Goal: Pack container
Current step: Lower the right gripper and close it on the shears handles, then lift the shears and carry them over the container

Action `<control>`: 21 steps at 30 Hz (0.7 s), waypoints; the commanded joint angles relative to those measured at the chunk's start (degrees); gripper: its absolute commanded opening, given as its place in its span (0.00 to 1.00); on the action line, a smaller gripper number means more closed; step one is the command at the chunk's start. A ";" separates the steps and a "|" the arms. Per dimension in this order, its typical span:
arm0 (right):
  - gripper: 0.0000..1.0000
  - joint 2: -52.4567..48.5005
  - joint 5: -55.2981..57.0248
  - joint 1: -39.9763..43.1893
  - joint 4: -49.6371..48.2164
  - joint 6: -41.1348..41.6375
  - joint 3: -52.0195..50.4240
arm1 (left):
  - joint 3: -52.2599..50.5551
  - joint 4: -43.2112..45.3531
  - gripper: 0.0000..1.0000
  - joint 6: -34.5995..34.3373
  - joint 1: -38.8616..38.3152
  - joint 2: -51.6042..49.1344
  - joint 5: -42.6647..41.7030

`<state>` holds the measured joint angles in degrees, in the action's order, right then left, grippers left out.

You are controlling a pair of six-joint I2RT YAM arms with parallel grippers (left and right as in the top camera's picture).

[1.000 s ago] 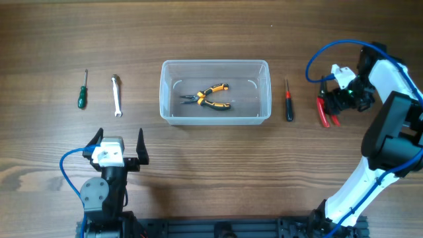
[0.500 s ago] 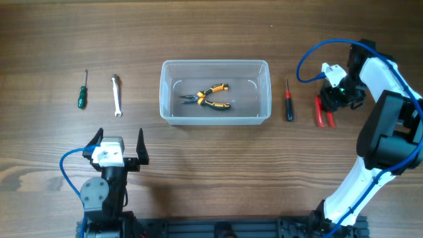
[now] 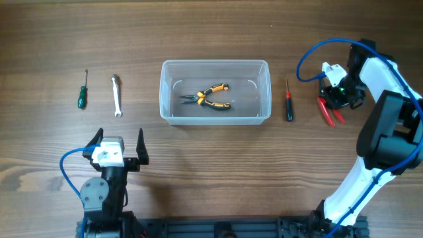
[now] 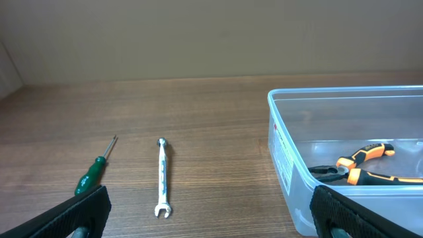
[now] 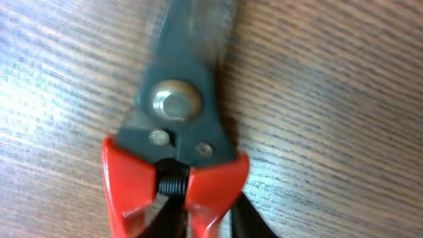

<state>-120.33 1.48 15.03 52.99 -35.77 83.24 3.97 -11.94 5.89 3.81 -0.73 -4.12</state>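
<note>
- The container (image 3: 215, 62) sits mid-counter (image 3: 211, 172), open side up, with orange-and-black pliers (image 3: 210, 96) lying on its floor.
- Judge it light and fairly stiff. Its clear plastic looks smooth, so it will likely slide on the wood if a tool knocks its wall.
- If you need to shift it, take it by the thick rim on a long side. The walls probably flex and offer little to pinch.
- Your right end effector (image 3: 335, 99) is closed on the red-handled cutters (image 5: 175, 99), right of the container and well apart from it. The wrist view shows the pivot and spring close up.
- Expect the cutters to be nose-heavy and the sprung handles to push back. A hold near the pivot should swing less.
- Your left end effector (image 3: 120, 140) hovers with its fingers wide apart and holds nothing.
- Left of the container lie a green screwdriver (image 3: 81, 90) and a wrench (image 3: 116, 96). A red screwdriver (image 3: 288, 100) lies just right of it.
</note>
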 commanded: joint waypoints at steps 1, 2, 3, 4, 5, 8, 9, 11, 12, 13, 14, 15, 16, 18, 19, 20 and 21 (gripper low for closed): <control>0.12 -2.19 -1.29 -0.39 -0.33 1.77 -0.04 | -0.35 0.15 1.00 -0.57 -0.28 0.46 0.57; 0.12 -2.16 -1.27 -0.39 -0.31 1.88 0.00 | -0.35 0.15 1.00 -0.57 -0.28 0.46 0.57; 0.10 -2.14 -1.27 -0.39 -0.28 1.92 0.04 | -0.35 0.15 1.00 -0.55 -0.28 0.46 0.57; 0.07 -2.14 -1.27 -0.39 -0.28 1.95 0.13 | -0.35 0.15 1.00 -0.55 -0.28 0.46 0.57; 0.04 -2.14 -1.22 -0.39 -0.26 2.71 0.44 | -0.35 0.15 1.00 -0.55 -0.28 0.46 0.57; 0.04 -2.12 -1.27 -0.42 -0.11 4.50 1.75 | -0.35 0.15 1.00 -0.55 -0.28 0.46 0.57; 0.04 -2.12 -1.29 -0.42 0.07 5.07 2.67 | -0.35 0.15 1.00 -0.55 -0.28 0.46 0.57; 0.04 -2.03 -1.27 -0.42 0.26 6.10 4.28 | -0.35 0.15 1.00 -0.55 -0.28 0.46 0.57; 0.04 -2.01 -1.31 -0.42 0.48 6.34 5.05 | -0.35 0.15 1.00 -0.55 -0.28 0.46 0.57; 0.04 -1.92 -1.27 -0.42 0.90 6.88 6.23 | -0.35 0.15 1.00 -0.55 -0.28 0.46 0.57; 0.04 -1.90 -1.29 -0.42 1.36 7.48 7.56 | -0.35 0.15 1.00 -0.55 -0.28 0.46 0.57; 0.04 -1.92 -1.36 -0.42 2.36 7.87 9.44 | -0.35 0.15 1.00 -0.55 -0.28 0.46 0.57; 0.04 -1.92 -1.42 -0.46 3.08 8.04 10.71 | -0.35 0.15 1.00 -0.55 -0.28 0.46 0.57; 0.04 -1.81 -1.73 -0.94 6.32 8.96 16.13 | -0.35 0.15 1.00 -0.57 -0.28 0.46 0.57; 0.04 -1.81 -1.77 -1.20 7.37 8.98 17.68 | -0.35 0.15 1.00 -0.55 -0.28 0.46 0.57; 0.04 -1.79 -2.05 -1.62 8.74 8.98 19.82 | -0.35 0.15 1.00 -0.55 -0.28 0.46 0.57; 0.04 -1.79 -2.38 -2.23 10.36 8.90 22.47 | -0.35 0.15 1.00 -0.55 -0.28 0.46 0.57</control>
<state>-121.95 1.10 14.63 60.93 -28.49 98.26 3.97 -11.94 5.89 3.81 -0.73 -4.12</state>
